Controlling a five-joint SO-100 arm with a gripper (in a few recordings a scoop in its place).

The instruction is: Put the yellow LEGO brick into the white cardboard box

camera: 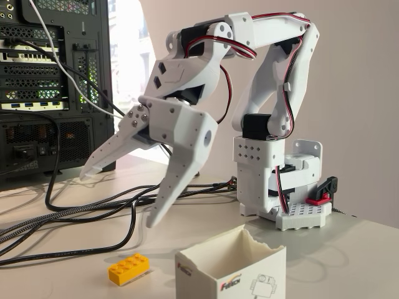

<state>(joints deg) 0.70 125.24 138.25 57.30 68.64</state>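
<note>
The fixed view shows a white arm (274, 81) folded forward over a pale table (368, 249), its base (274, 180) clamped at the right by a red and black clamp (323, 190).

The claw (118, 196) hangs above the table with its two fingers spread wide apart; it holds nothing. One finger (106, 156) points out to the left, the other (171, 187) slants down toward the table. Neither touches anything.

The yellow brick (128, 269) lies flat on the table, studs up, at the lower left of the view, below the claw. It is untouched and free on all sides.

The white box (230, 268) stands upright just to the right of the brick, apart from it, its open top facing up and its rim uneven. A logo and a line drawing show on its near side. Its inside cannot be seen to the bottom.

Black cables (75, 218) run across the table behind the brick, from a computer case (50, 81) at the left.

Judgement: the task is at the approach stage; the wide spread suits a descent over the brick. The brick sits close to the box, so the carry should be short. The nearby cables and box wall are the likely obstructions.
</note>
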